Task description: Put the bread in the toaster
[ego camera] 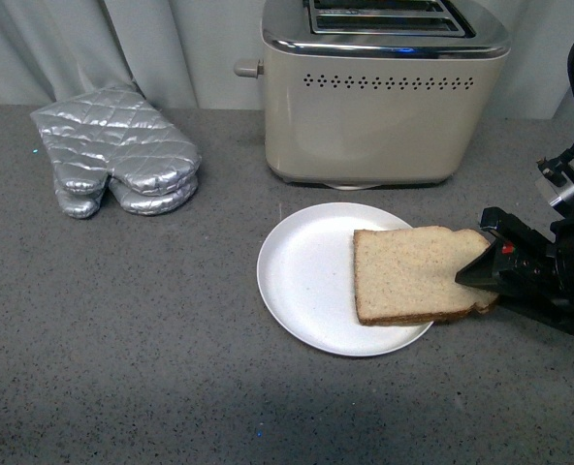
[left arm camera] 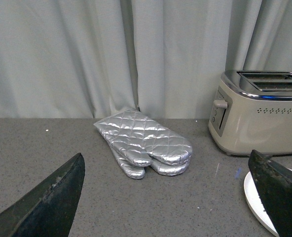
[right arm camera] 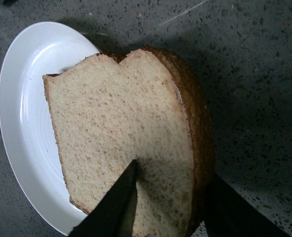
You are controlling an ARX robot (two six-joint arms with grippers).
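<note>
The right hand (ego camera: 478, 275) has closed on the bread (ego camera: 413, 274) at its rounded end. In the right wrist view one dark finger (right arm camera: 114, 205) lies across the pale face of the slice and the other (right arm camera: 232, 210) sits against the far side by the crust, so the slice is pinched between them. The bread lies nearly flat. Its square end rests on the white plate (ego camera: 302, 276), while the gripped end juts out past the plate's right rim, over the grey speckled worktop (ego camera: 122, 339). Whether that end is clear of the worktop cannot be told.

The plate sits near the middle of the worktop. Just behind it stands the toaster (ego camera: 384, 116), upright, with its chrome top and two slots facing up and its lever knob (ego camera: 247, 69) on the left side. Bread and toaster are apart.

The left hand (left arm camera: 165, 155) shows only in its own wrist view, its two fingers spread wide with nothing between them. Beyond it a pair of silver quilted mitts (left arm camera: 146, 143) lies stacked at the back left of the worktop, well left of the toaster, before a pale curtain (left arm camera: 87, 54).
</note>
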